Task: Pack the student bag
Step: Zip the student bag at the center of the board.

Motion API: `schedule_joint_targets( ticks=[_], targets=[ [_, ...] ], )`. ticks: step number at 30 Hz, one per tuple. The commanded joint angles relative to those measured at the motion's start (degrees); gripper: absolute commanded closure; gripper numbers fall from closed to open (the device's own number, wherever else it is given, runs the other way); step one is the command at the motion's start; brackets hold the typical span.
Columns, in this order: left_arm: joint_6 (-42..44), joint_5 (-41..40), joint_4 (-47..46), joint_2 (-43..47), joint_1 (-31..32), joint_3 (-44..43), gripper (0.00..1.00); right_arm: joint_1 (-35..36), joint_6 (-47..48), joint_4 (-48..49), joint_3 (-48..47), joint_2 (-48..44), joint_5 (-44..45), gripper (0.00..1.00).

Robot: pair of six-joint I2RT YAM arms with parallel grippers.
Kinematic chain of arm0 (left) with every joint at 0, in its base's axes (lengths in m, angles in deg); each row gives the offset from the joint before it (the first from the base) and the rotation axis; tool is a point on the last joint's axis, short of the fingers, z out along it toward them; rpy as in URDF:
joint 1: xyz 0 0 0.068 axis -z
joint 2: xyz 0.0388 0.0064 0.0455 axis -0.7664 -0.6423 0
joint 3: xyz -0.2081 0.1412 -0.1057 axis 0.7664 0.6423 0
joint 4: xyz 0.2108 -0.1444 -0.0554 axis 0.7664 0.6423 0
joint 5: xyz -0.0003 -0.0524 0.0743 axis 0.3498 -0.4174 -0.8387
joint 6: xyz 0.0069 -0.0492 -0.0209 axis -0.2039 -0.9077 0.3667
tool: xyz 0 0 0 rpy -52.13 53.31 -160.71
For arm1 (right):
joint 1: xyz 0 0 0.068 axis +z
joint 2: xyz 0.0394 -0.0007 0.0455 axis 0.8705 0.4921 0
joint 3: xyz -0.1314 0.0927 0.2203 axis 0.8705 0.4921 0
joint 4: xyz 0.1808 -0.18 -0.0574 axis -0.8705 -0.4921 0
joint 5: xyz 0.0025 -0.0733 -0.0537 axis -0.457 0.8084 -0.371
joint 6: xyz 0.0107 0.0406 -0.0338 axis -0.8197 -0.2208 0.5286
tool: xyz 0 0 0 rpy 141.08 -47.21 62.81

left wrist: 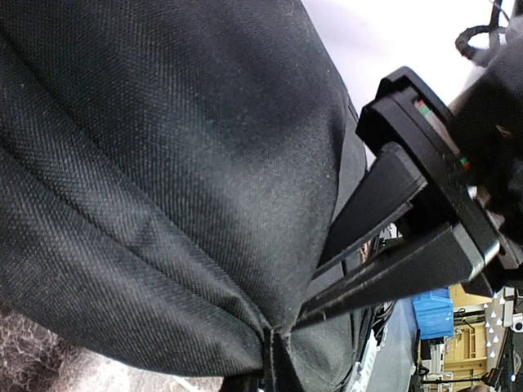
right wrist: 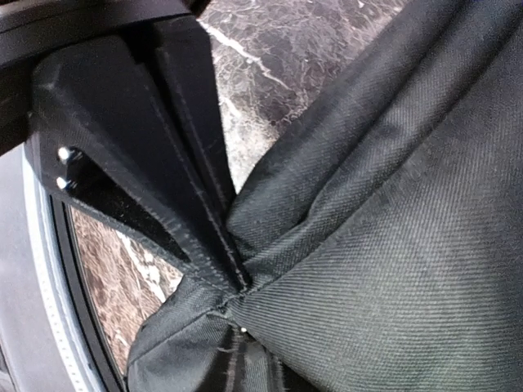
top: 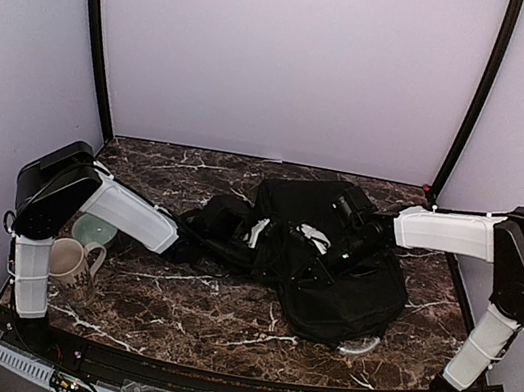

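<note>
The student bag [top: 327, 289] is laid flat and crumpled on the marble worktop [top: 180, 314], roughly at its middle and somewhat toward the right. It is held from both sides. The left pincer [left wrist: 304, 310] is clenched on a fold of the bag's black fabric at its left end, the fingers [left wrist: 384, 273] being pressed together with the cloth pinched at their tips. The right pincer [right wrist: 237, 282] is still closing on a seam or fold close beside the left pincer, with a small gap left between its jaws. A mug [top: 70, 264] is stood near the left arm's base, well apart from the bag.

The step in hand is judged to be the spreading or opening of the bag, so that it can be filled. Whether the zip is undone cannot be told. The step is best done if the two grips are drawn apart evenly and slightly upward, so that the soft cloth is tautened rather than dragged across the worktop. Because only thin folds are pinched, a slow pull is advised; a jerk could let the cloth slip out. The bag should be kept away from the mug.
</note>
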Motion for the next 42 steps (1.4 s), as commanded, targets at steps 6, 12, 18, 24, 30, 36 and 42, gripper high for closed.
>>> schedule_joint_targets(
  ticks=[6, 12, 18, 24, 30, 36, 42],
  targets=[
    [3.0, 1.8, -3.7, 5.4, 2.3, -0.3, 1.0, -2.2, -0.2, 0.4, -2.8, -2.4, -1.5, 1.0],
    [4.9, 0.7, -0.8, 6.1, 2.3, 0.1, 1.0, -3.3, 1.6, -0.7, -0.5, -4.1, 0.3, 1.0],
    [8.0, -5.0, 5.9, 8.4, 2.3, 1.4, 1.0, -3.7, 4.7, -7.8, -1.5, -4.1, 4.4, 1.0],
    [9.6, -9.0, 8.6, 10.2, 2.2, 4.0, 1.0, -5.1, 5.2, -11.8, -1.5, -3.2, 10.2, 1.0],
    [10.4, -11.2, 10.6, 11.5, 2.2, 6.1, 1.0, -7.6, 5.6, -14.5, -3.4, -2.4, 12.6, 1.0],
    [10.5, -12.9, 11.3, 12.3, 1.4, 8.8, 1.0, -10.0, 6.7, -17.1, -3.1, -3.1, 14.8, 1.0],
    [10.0, -13.7, 11.3, 13.7, -0.4, 11.6, 1.0, -14.3, 8.4, -19.4, -2.8, -3.5, 17.4, 1.0]
  ],
)
